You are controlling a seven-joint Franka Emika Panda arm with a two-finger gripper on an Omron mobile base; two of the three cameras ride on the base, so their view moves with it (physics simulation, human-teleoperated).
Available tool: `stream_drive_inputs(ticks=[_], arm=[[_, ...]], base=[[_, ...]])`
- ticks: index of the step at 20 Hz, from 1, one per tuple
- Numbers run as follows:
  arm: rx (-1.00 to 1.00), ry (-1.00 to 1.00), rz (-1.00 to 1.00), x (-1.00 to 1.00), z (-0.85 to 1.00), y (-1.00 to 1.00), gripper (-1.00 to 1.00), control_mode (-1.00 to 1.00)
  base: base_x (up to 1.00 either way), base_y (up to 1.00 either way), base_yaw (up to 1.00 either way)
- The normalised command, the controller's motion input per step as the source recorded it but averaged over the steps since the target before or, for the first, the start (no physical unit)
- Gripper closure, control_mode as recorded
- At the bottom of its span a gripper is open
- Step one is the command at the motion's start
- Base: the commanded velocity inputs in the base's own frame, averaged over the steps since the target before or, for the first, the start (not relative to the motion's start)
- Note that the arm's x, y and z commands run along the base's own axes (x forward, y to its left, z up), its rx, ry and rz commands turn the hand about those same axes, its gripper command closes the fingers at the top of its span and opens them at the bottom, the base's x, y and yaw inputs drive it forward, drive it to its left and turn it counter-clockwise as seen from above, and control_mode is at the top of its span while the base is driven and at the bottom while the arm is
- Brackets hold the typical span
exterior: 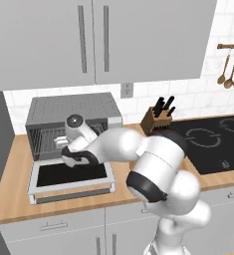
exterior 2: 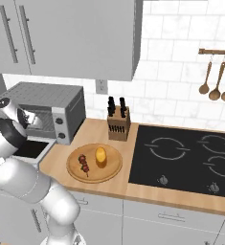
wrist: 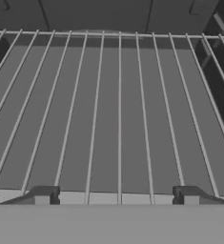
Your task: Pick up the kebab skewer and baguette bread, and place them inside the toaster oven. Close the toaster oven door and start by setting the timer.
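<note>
wooden counter [exterior 2: 133,189]: toaster oven [exterior 2: 61,107] left, black cooktop [exterior 2: 190,158] right.

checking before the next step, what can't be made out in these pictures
- Pincer, hand view: fingertips stand wide apart above the wire rack; in the left base view the arm's wrist covers it.
- Toaster oven interior, right base view: the arm blocks most of the opening.
- Door, right base view: mostly behind the arm.
- Knob settings: too small.
</note>
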Motion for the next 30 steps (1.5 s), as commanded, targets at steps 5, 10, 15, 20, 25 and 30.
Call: stream_drive_inputs(ticks=[5, 10, 15, 20, 25, 30], arm=[[0.0, 0.02, 0.0, -0.9, -0.9, 0.1, -1.0, -1.0], [0.0, 0.05, 0.0, -0.92, -0.82, 0.07, -1.0, -1.0], [0.0, 0.08, 0.0, -0.92, -0.78, 0.06, -1.0, -1.0], [0.0, 0.1, 0.0, -0.81, -0.65, 0.02, -1.0, -1.0], [0.0, 0.09, 0.0, -0.64, -0.51, 0.0, -1.0, -1.0], [0.0, 0.06, 0.0, -0.44, -0.22, 0.0, -1.0, -1.0]], base=[[0.0, 0.0, 0.0], [0.0, 0.0, 0.0], [0.0, 0.0, 0.0], [0.0, 0.0, 0.0], [0.0, 0.0, 0.0], [0.0, 0.0, 0.0]])
